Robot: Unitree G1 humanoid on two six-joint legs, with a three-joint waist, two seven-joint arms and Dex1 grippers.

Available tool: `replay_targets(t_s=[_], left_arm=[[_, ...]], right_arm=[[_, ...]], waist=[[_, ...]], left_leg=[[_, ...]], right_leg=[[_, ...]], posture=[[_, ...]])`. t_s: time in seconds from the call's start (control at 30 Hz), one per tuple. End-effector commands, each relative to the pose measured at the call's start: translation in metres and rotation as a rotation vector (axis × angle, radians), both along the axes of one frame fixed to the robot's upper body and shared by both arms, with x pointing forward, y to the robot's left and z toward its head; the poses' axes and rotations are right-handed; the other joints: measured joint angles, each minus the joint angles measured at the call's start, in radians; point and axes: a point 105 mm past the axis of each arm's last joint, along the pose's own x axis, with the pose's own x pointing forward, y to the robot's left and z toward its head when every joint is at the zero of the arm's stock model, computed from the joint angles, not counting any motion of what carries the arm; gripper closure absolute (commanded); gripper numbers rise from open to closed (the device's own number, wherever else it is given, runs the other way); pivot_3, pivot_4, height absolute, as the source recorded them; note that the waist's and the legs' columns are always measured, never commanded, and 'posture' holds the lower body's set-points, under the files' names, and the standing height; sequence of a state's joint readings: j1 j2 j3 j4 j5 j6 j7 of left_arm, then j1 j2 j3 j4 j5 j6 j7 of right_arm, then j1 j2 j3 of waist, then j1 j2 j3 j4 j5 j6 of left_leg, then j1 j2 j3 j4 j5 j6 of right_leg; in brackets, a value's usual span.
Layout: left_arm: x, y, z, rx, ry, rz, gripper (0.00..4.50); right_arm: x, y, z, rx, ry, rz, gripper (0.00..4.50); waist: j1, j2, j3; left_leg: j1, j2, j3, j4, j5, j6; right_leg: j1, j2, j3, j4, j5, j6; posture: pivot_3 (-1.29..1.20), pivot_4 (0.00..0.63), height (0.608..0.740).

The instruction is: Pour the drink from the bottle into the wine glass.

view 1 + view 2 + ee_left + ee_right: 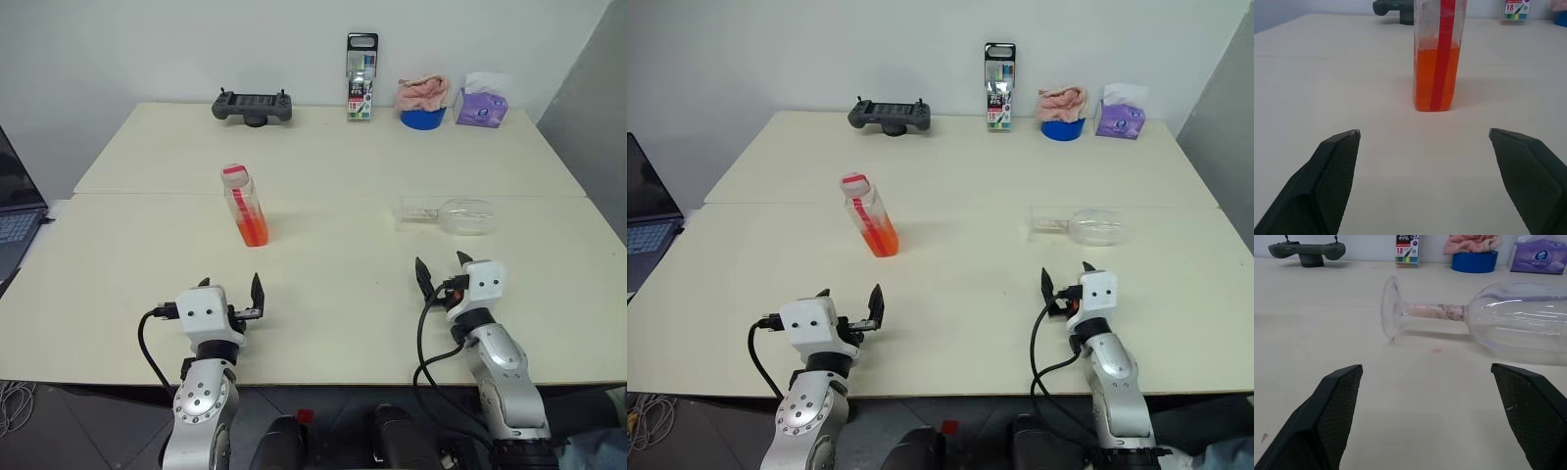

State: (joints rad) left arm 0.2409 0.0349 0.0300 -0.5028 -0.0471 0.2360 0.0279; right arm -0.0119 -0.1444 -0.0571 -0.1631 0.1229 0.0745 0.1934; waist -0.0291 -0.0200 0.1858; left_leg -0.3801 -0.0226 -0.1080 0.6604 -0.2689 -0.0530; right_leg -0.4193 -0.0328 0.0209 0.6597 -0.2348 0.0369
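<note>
Nothing is grasped yet, so the task looks to be at its very start. The left gripper (228,299) hovers low over the near edge of the table (333,166), fingers spread wide and empty, aimed at the bottle (245,205). That bottle stands upright, well ahead of it, cap on, long axis vertical, the drink (1434,78) filling its lower part. On the right, the right gripper (441,271) is likewise wide open and empty. Ahead of it the wine glass (456,215) lies on its side, its stem running left to right, foot toward the bottle and bowl away. Likely next: stand the glass upright, then uncap the bottle.
</note>
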Motion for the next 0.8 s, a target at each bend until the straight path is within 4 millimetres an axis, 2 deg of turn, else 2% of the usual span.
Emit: replay_targets(t_s=[0.03, 0.47, 0.57, 0.67, 0.8], left_arm=[[0.000, -0.005, 0.019, 0.030, -0.068, -0.017, 0.02], [0.000, -0.003, 0.015, 0.015, -0.071, 0.011, 0.02], [0.006, -0.001, 0.017, 0.026, -0.077, 0.031, 0.02], [0.014, -0.001, 0.021, 0.031, -0.087, 0.041, 0.02], [0.023, 0.000, 0.026, 0.033, -0.097, 0.050, 0.02]], right_arm=[[0.001, -0.003, 0.023, 0.009, -0.091, -0.015, 0.00], [0.001, 0.006, 0.023, -0.036, -0.085, 0.081, 0.00], [0.002, 0.030, 0.032, -0.041, -0.092, 0.254, 0.00], [0.003, 0.059, 0.055, -0.034, -0.121, 0.450, 0.00], [0.009, 0.078, 0.077, -0.028, -0.125, 0.585, 0.00]], waist=[[0.000, 0.000, 0.000], [0.000, 0.000, 0.000], [-0.001, 0.000, 0.000], [-0.001, 0.000, 0.000], [0.000, 0.000, 0.000]], left_leg=[[0.000, 0.000, 0.000, 0.000, 0.000, 0.000], [0.000, 0.000, 0.000, 0.000, 0.000, 0.000], [0.000, 0.000, 0.000, 0.000, 0.000, 0.000], [0.000, 0.000, 0.000, 0.000, 0.000, 0.000], [0.000, 0.000, -0.001, 0.000, 0.000, 0.000]], right_leg=[[0.000, 0.000, 0.000, 0.000, 0.000, 0.000], [0.000, 0.000, 0.000, 0.000, 0.000, 0.000], [0.000, 0.000, 0.000, 0.000, 0.000, 0.000], [0.000, 0.001, 0.000, 0.001, 0.000, 0.000], [0.000, 0.001, -0.001, 0.000, 0.000, 0.000]], posture=[[0.00, 0.150, 0.740], [0.00, 0.150, 0.740], [0.00, 0.150, 0.740], [0.00, 0.150, 0.740], [0.00, 0.150, 0.740]])
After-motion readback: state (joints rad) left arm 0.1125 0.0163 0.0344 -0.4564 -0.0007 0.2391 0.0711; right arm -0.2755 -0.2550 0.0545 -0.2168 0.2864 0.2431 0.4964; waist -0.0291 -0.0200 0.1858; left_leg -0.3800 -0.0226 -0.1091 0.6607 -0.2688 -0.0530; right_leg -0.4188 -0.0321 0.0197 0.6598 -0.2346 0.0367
